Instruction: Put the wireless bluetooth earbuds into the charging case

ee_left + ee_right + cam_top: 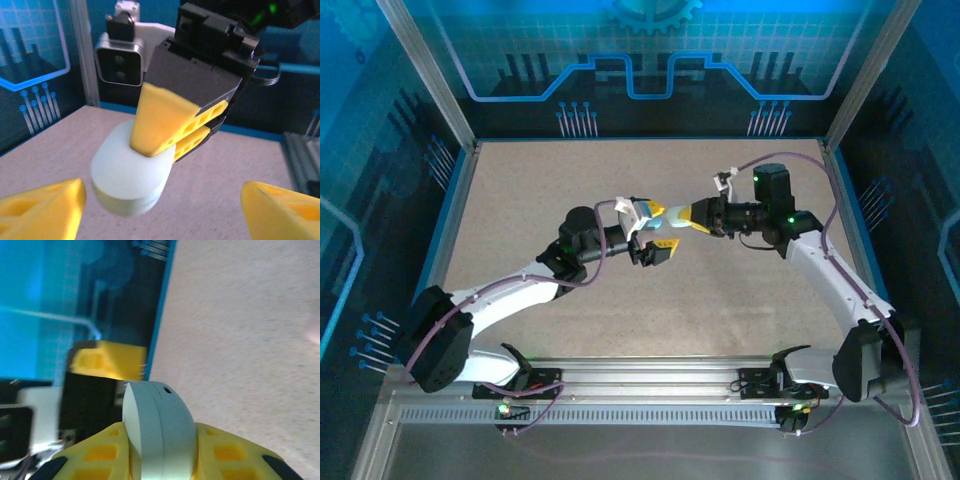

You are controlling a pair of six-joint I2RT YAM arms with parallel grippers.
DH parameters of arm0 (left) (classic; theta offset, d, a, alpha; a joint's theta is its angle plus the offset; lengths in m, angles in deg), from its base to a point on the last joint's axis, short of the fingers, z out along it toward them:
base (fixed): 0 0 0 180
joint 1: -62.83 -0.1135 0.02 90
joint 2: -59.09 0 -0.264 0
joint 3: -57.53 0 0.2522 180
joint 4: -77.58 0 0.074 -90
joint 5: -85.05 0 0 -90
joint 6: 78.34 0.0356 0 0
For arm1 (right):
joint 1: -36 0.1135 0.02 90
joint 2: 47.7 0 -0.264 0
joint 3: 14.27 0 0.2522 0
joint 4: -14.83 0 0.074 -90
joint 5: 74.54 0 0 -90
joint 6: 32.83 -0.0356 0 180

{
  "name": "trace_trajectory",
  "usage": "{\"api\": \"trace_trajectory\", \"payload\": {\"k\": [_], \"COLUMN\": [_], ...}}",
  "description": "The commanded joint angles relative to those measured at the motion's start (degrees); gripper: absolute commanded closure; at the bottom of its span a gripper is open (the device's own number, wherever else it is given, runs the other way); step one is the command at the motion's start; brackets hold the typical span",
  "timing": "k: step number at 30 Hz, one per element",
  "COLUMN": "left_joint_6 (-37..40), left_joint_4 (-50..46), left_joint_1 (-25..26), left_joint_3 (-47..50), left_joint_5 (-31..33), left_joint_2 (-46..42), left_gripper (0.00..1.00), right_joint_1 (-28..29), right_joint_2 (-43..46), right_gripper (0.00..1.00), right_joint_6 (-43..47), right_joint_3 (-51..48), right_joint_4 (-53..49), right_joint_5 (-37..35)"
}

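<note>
while the right fingers point(160, 120) are clenched on the closed charging case point(125, 180) above the counter point(240, 165) and the left fingers point(45, 210) stand released beside it, i judge a handover step, next needing its lid opened.

case point(129, 184) between right jaws, above table point(240, 162)
</note>
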Motion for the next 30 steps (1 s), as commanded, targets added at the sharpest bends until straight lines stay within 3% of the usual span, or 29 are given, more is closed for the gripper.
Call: {"api": "trace_trajectory", "payload": {"k": [1,3,5,11,17,24,27,30], "left_joint_6": [1.76,0.80,-0.27,-2.26,-7.56,-13.16,-12.84,-12.05], "left_joint_4": [-1.99,-0.55,0.38,-3.97,-6.45,-10.17,-16.28,-20.70], "left_joint_1": [0.16,0.21,0.19,-0.84,-4.92,-12.03,-15.22,-20.60], "left_joint_3": [4.75,8.09,10.95,13.06,15.19,18.20,17.67,17.73], "left_joint_5": [7.12,11.12,17.17,32.27,38.12,42.96,48.86,50.56], "left_joint_2": [-5.20,-7.86,-10.58,-15.36,-17.97,-20.87,-22.25,-22.45], "left_gripper": [0.11,0.11,0.01,0.01,0.01,0.01,0.01,0.01], "right_joint_1": [-2.10,-1.93,-0.86,3.45,5.42,5.31,4.39,3.41], "right_joint_2": [-1.51,-5.30,-10.50,-22.44,-28.41,-24.49,-17.44,-9.94], "right_gripper": [0.86,0.86,0.87,0.85,0.80,0.47,0.31,0.25], "right_joint_6": [0.68,1.84,3.41,5.22,6.63,11.00,13.89,18.61], "right_joint_3": [-5.09,-7.02,-7.70,-7.62,-6.88,-5.74,-4.22,-3.19], "right_joint_4": [2.02,3.94,5.84,9.91,10.31,0.62,-6.76,-11.22], "right_joint_5": [-10.03,-12.22,-12.94,-13.77,-16.41,-25.46,-35.67,-52.78]}}
